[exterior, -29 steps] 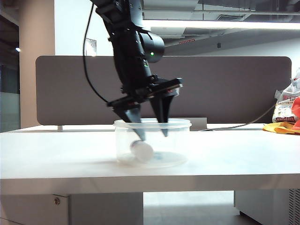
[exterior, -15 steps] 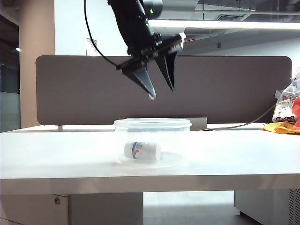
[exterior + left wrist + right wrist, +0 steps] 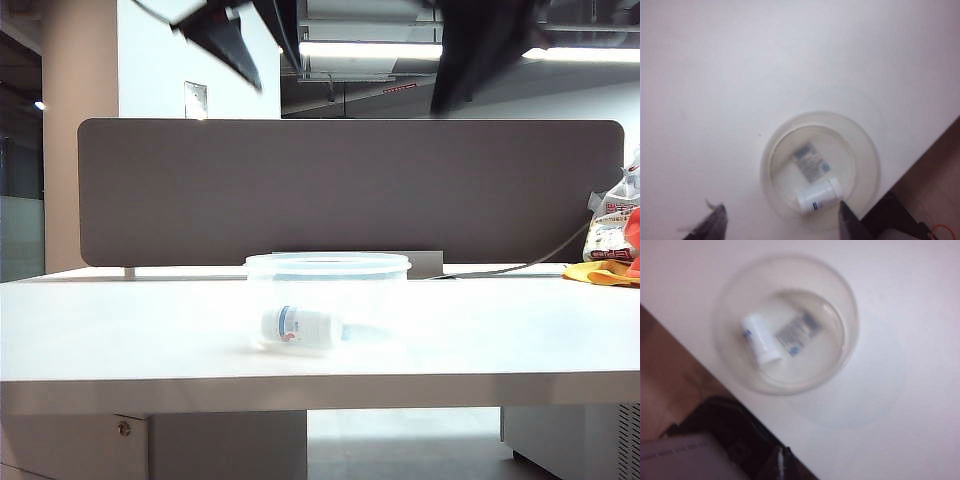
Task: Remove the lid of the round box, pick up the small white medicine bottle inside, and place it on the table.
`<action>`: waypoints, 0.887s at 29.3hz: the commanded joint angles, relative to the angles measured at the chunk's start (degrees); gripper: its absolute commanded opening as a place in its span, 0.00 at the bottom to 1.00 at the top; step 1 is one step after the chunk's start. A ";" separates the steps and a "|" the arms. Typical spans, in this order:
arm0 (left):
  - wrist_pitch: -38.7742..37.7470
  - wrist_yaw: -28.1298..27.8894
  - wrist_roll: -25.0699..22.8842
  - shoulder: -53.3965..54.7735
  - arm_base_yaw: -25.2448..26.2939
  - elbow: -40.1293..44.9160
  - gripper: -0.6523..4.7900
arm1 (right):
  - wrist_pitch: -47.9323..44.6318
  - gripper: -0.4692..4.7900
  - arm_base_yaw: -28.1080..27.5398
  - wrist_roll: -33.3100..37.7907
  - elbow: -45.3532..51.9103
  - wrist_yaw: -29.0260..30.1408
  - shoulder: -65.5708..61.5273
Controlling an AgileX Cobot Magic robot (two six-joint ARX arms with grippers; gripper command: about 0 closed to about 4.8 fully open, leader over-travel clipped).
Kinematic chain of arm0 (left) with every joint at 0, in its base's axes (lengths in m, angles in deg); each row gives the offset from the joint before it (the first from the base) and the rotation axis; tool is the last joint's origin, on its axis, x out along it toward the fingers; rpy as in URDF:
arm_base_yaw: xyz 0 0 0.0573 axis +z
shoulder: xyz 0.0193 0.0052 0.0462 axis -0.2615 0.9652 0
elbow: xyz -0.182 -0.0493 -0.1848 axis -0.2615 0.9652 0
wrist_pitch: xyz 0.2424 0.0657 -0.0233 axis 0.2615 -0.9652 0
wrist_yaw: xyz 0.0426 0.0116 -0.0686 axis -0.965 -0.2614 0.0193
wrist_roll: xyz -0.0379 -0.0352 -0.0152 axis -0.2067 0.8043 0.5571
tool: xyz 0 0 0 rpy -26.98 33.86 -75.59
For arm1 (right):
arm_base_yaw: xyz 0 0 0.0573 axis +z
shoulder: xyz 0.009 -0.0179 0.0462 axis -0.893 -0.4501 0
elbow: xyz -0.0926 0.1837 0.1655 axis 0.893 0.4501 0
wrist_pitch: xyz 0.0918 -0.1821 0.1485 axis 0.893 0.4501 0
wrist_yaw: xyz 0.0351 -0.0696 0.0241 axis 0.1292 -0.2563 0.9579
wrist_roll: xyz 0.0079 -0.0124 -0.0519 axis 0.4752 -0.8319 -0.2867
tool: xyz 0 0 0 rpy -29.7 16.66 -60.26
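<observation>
The round box [image 3: 326,300] stands open on the white table [image 3: 120,330], with no lid on it. The small white medicine bottle [image 3: 298,326] lies on its side on the box floor [image 3: 819,195] [image 3: 760,340]. The lid [image 3: 860,390] lies flat on the table beside the box as a faint translucent disc. High above the box and to its left in the exterior view, my left gripper [image 3: 262,45] [image 3: 782,220] is open and empty. My right gripper [image 3: 450,90] [image 3: 782,460] is shut, a blurred shape high above the box's right side.
A dark brown partition panel [image 3: 350,190] runs behind the table. Bags and a yellow cloth [image 3: 608,275] sit at the far right. The box is near a table edge, with brown floor [image 3: 670,370] and a dark object [image 3: 890,215] beyond it.
My left gripper rose out of the box and swung up to the left, empty and still open. The bottle stayed in the box, settling on its side. The right arm came into view.
</observation>
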 commanded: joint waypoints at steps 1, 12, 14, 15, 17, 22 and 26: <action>-1.20 0.26 -1.29 -3.26 -0.24 -0.20 0.65 | -1.79 0.17 1.73 -0.50 -0.20 -1.18 -4.74; -7.08 0.68 -2.14 -9.84 -0.44 -0.17 0.65 | -11.04 0.30 6.01 -0.44 -0.83 -3.82 -10.99; -8.20 0.74 -2.10 -10.88 -0.44 -0.17 0.65 | -11.32 0.30 6.01 -0.37 -2.25 -4.48 -11.02; -9.01 0.87 -2.08 -11.45 -0.44 -0.17 0.65 | -11.39 0.30 6.25 -0.22 -2.97 -4.79 -11.23; -10.43 0.90 -2.08 -12.59 -0.44 -0.15 0.65 | -11.30 0.30 6.67 -0.17 -4.66 -4.92 -11.63; -10.45 0.83 -1.03 -16.24 -3.32 0.00 0.62 | -12.17 0.30 6.67 0.44 -6.08 -4.94 -12.11; -10.45 0.61 -0.52 -19.50 -6.19 0.00 0.62 | -12.61 0.30 6.64 1.05 -6.08 -4.90 -14.27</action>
